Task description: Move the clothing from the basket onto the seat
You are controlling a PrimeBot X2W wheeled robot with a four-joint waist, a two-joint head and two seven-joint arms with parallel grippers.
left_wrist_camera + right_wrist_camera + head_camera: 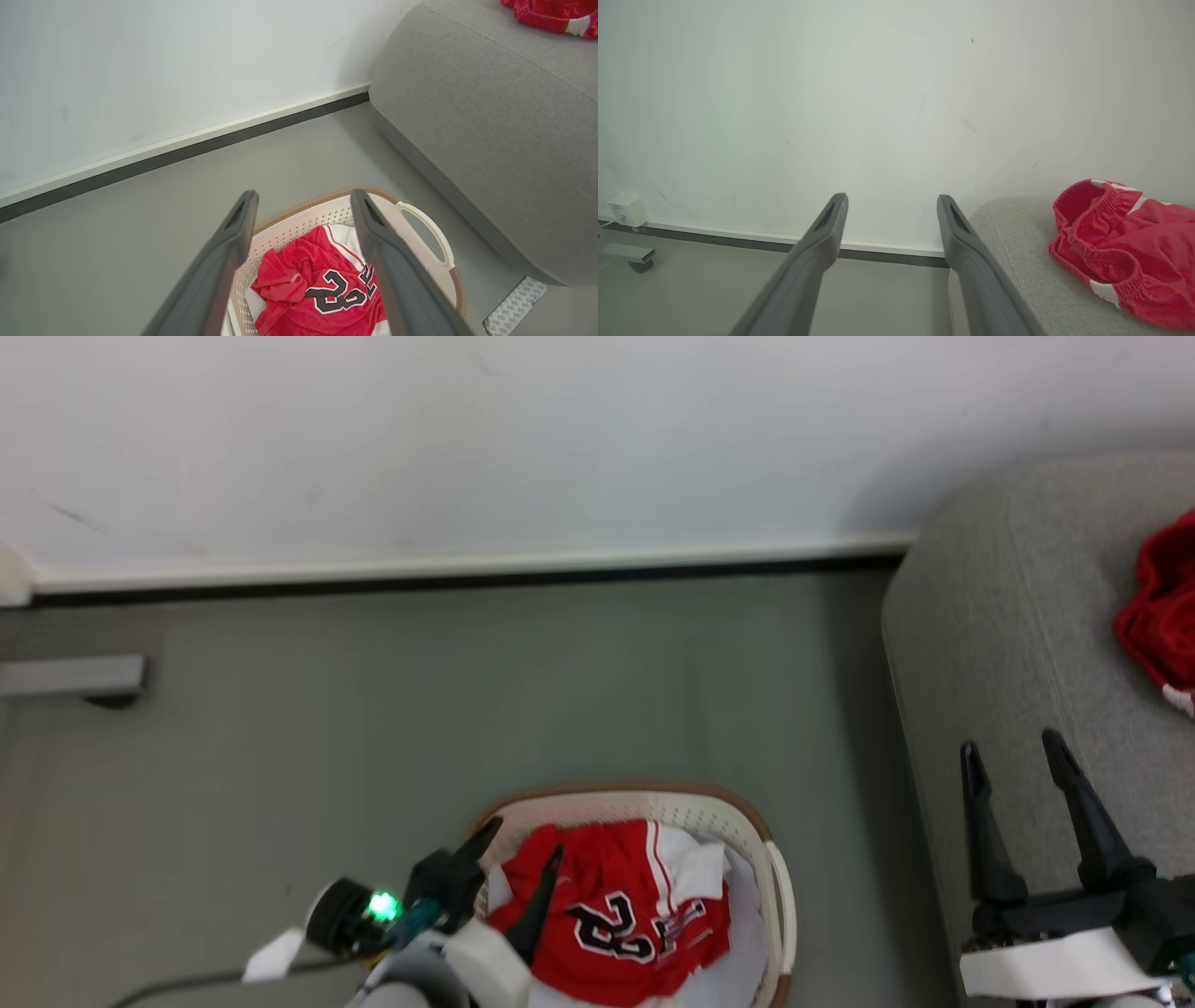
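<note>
The cream basket [773, 859] [427, 228] stands on the grey floor. In it lies a red jersey [625, 910] [322, 284] with a black-and-white number, on top of white clothing [738, 961]. My left gripper [525, 840] [303, 200] hovers open over the basket's left side, nothing between its fingers. Over the front of the grey seat [1008, 616] [490, 116] [1017, 261], my right gripper [1013, 751] [892, 200] stands open and empty. Red shorts with white trim [1162, 611] [1125, 252] [551, 14] lie on the seat.
A white wall with a dark skirting strip [467, 581] runs behind the basket. A grey caster foot [75, 677] [628, 256] sits at the far left by the wall. A patterned strip lies on the floor beside the seat.
</note>
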